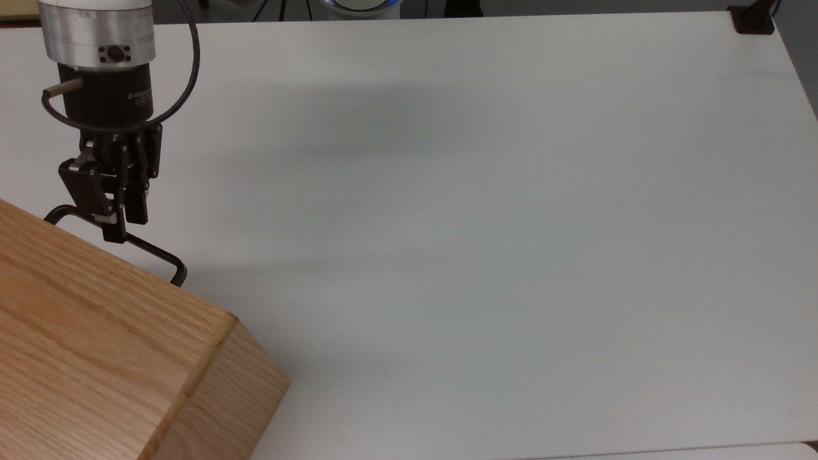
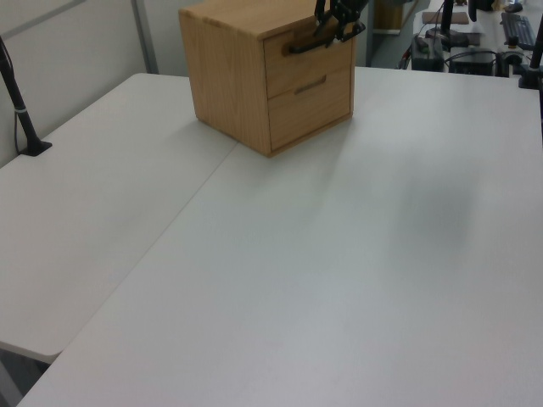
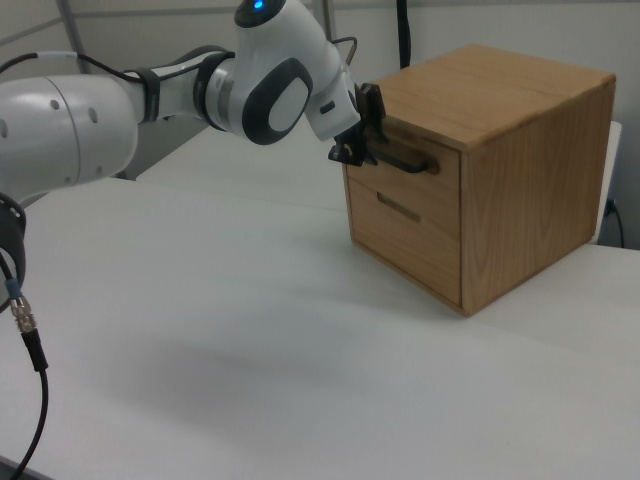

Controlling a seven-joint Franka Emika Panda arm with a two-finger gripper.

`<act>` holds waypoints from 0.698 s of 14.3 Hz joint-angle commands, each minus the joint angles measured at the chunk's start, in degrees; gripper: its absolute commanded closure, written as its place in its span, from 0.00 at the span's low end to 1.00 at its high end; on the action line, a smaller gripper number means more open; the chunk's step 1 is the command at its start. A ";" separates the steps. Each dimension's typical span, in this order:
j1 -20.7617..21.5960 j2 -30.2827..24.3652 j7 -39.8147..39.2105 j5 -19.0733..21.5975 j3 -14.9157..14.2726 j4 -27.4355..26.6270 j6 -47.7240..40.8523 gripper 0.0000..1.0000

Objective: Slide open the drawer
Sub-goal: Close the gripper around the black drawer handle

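We see a broad white table [image 1: 486, 223] under soft, even light, with a seam between two tabletops [image 2: 182, 216] in the left view. A black clamp [image 1: 753, 19] grips its far right corner in the top view, and a black post [image 2: 17, 97] stands at the left view's left edge. A pale partition wall [image 2: 76, 42] backs the table, with cluttered desks [image 2: 475, 38] beyond its far right edge.

light oak drawer [image 3: 404, 172], seemingly black handle [image 1: 150, 251]

Two drawers [image 2: 310, 52], one cabinet [image 2: 229, 80]
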 commanded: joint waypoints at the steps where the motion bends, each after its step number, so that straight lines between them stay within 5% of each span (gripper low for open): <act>1: -0.27 2.65 1.24 -1.31 -0.10 2.68 1.01 0.58; 4: -0.18 3.62 1.33 -2.36 -0.10 3.29 0.84 0.58; 6: -0.36 3.53 1.33 -2.19 -0.02 3.21 0.84 0.82; 10: -0.27 2.39 1.06 -2.27 0.16 2.86 -0.13 0.99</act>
